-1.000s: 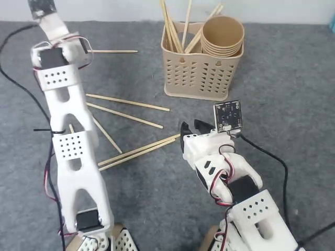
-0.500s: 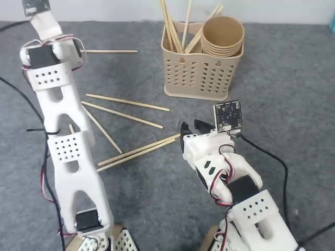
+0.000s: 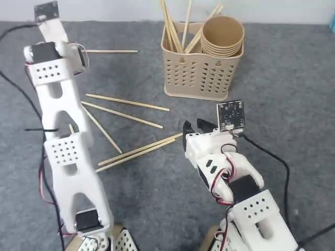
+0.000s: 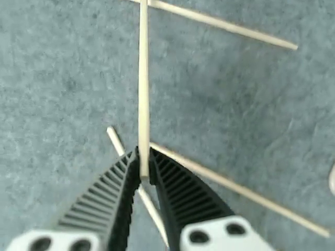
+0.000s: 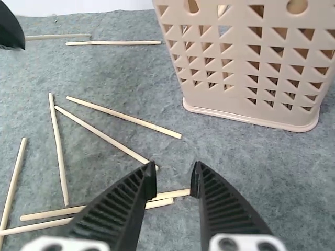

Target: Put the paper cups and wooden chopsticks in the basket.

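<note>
Black-ribbed and clenched, the left gripper (image 4: pixel 140 166) pinches one end of a pale wooden chopstick (image 4: pixel 143 78), which juts straight ahead of it above the grey felt desk (image 4: pixel 63 63). Loose wooden chopsticks (image 4: pixel 214 21) lie beneath and beyond. Done well, the pinch holds firm through the swing to the beige perforated plastic basket (image 3: pixel 196 78) well off to its side. The stick should tip upright and drop beside the stacked brown paper cups (image 3: pixel 222 34). The right gripper (image 5: pixel 172 180) is released, with the basket just beyond it.
</note>
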Available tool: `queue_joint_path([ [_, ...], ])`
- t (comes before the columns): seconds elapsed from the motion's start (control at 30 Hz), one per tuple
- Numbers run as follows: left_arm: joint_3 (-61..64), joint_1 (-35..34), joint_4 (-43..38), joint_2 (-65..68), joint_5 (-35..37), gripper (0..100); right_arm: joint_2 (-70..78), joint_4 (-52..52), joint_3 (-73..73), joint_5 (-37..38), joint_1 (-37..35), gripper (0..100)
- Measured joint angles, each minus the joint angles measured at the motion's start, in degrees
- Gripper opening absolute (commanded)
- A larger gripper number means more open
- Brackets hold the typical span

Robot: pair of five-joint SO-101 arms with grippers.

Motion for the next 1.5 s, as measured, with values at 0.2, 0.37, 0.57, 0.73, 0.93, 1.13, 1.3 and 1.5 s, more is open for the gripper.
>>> queue_joint_path([
  [0.2, 24.2, 0.3, 0.0, -15.5, -4.5, 1, 0.0, 0.0, 0.0, 0.0, 0.0, 11.4],
  [0.37, 45.3, 2.6, 0.0, -32.5, -6.7, 1, 0.0, 0.0, 0.0, 0.0, 0.0, 11.4],
  [0.57, 60.3, 5.0, 0.0, -46.2, -7.1, 1, 0.0, 0.0, 0.0, 0.0, 0.0, 11.4],
  [0.73, 60.7, 4.4, 0.0, -50.3, -7.1, 1, 0.0, 0.0, 0.0, 0.0, 0.0, 11.4],
  [0.93, 52.8, 2.6, -2.5, -51.7, -5.3, 1, 0.0, 0.0, 0.0, 0.0, 0.0, 11.4],
  [1.13, 50.4, 2.6, -12.3, -45.0, -1.5, 1, 0.0, 0.0, 0.0, 0.0, 0.0, 11.4],
  [1.3, 42.0, 2.6, -12.5, -31.4, -1.2, 1, 0.0, 0.0, 0.0, 0.0, 0.0, 11.4],
  [1.5, 24.9, 2.6, -1.1, -17.8, -3.7, 1, 0.0, 0.0, 0.0, 0.0, 0.0, 11.4],
])
